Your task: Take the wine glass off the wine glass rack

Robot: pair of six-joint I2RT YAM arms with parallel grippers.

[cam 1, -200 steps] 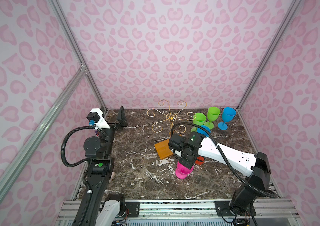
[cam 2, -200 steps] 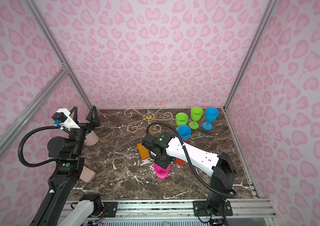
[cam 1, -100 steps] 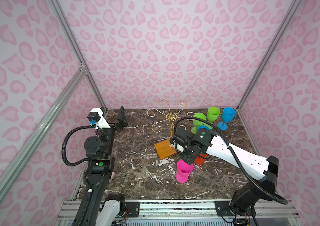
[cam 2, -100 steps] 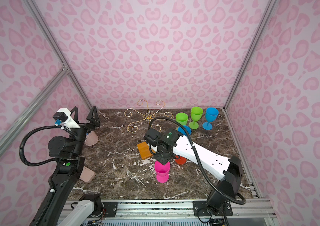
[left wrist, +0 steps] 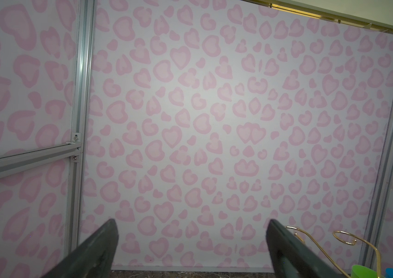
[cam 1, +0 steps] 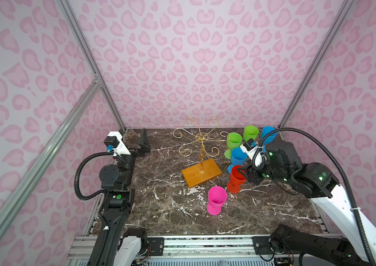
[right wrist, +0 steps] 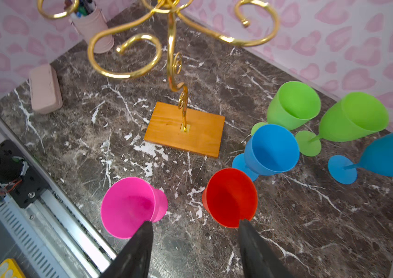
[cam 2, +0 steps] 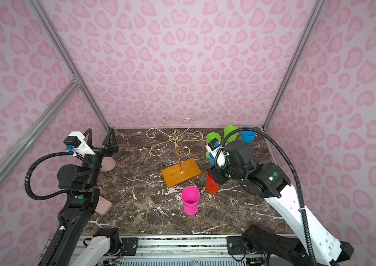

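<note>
The wine glass rack, gold wire on an orange-brown wooden base, stands mid-table, and none of its scroll arms carries anything. A pink wine glass stands upright on the marble in front of the base, with nothing touching it. My right gripper is open, hovering just right of it beside a red glass, with only bare marble between its fingers. My left gripper is open at the far left, raised and facing the back wall.
Two green glasses and two blue ones cluster at the back right, close under my right arm. A pink pen cup and a flat pink block sit by the left arm.
My right gripper has opened, let go of the pink glass and drawn back to the right. The pink glass now stands alone on the table. The left arm has not moved.
</note>
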